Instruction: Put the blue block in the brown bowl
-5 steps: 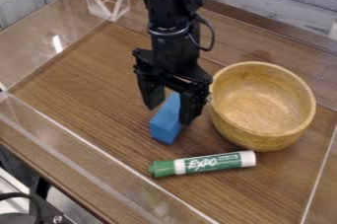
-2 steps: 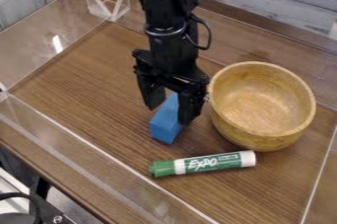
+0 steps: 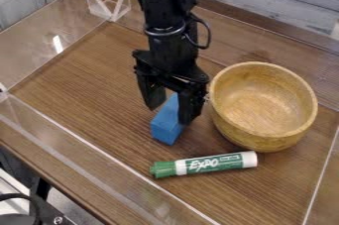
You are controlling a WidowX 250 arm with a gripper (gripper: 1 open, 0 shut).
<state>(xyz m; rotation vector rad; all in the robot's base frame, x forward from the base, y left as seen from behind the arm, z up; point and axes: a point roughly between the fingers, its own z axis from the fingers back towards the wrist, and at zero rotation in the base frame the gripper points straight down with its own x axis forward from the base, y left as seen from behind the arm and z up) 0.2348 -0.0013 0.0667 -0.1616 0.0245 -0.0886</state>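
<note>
Nothing has shifted: your pincer [image 3: 171,107] stays released, straddling the small bright-blue rectangular block [image 3: 166,123]; clench before lifting toward the round light-brown wooden bowl [image 3: 265,104].

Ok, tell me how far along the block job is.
Done: the gripper is positioned over the blue block, pointing down with its jaws open around the block's top. In hand: nothing is gripped; the block sits on the table. Left: closing, lifting, and dropping it into the empty brown bowl.
</note>
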